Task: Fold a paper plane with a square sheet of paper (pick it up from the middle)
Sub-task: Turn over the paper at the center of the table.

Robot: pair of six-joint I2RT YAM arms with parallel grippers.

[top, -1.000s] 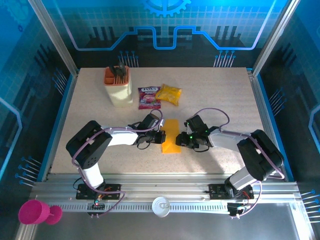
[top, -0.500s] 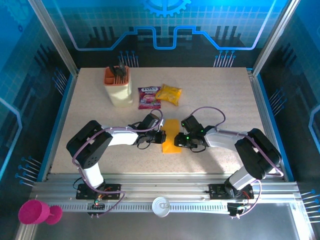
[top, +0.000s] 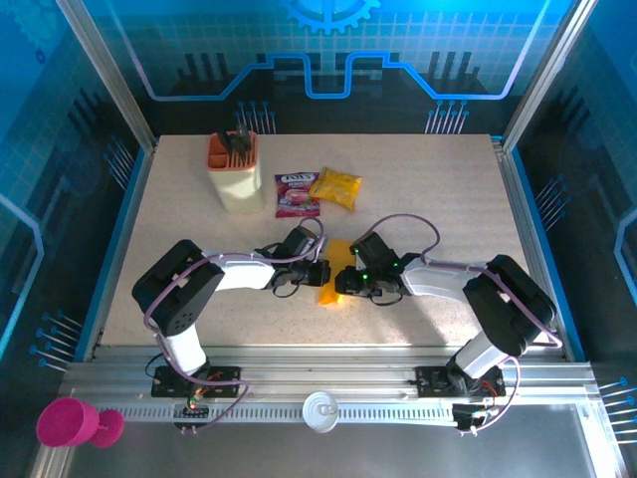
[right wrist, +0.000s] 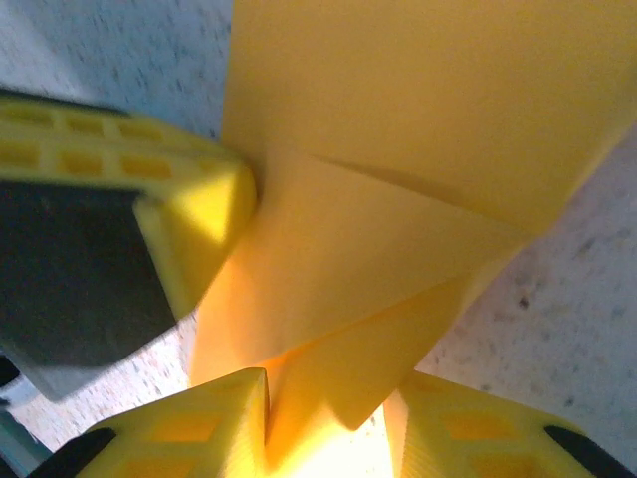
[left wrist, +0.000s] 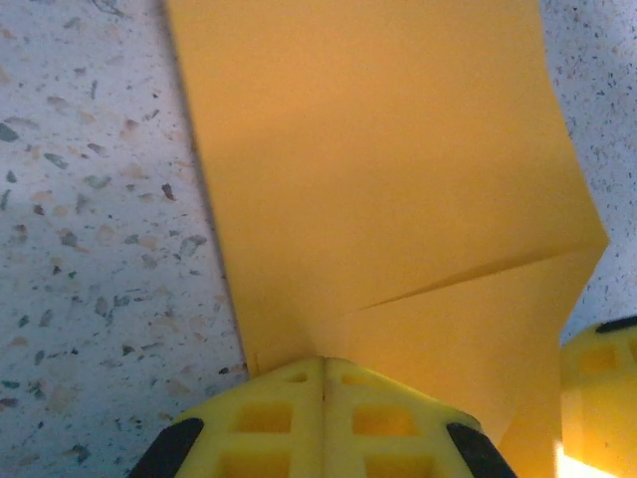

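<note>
The orange-yellow square sheet of paper (top: 328,291) lies partly folded at the table's middle, a diagonal crease across it (left wrist: 398,179). My left gripper (top: 320,273) is shut, its joined tips (left wrist: 323,363) pressing on the sheet's left edge. From the right, my right gripper (top: 343,280) sits over the sheet and hides much of it. Its jaws (right wrist: 328,418) stand apart, with a raised folded corner of the paper (right wrist: 418,100) between them, touching the left finger. The left gripper's finger (right wrist: 194,214) shows close beside that fold. No finished paper plane shape is visible.
A cream holder with an orange top (top: 237,171) stands at the back left. A purple-red packet (top: 296,194) and a glossy yellow snack bag (top: 335,187) lie just behind the paper. A pink cup (top: 65,423) sits off the table at the front left.
My right gripper has slid left onto the paper, pushing its right side up and over. The left gripper has stayed put, shut on the left edge.
</note>
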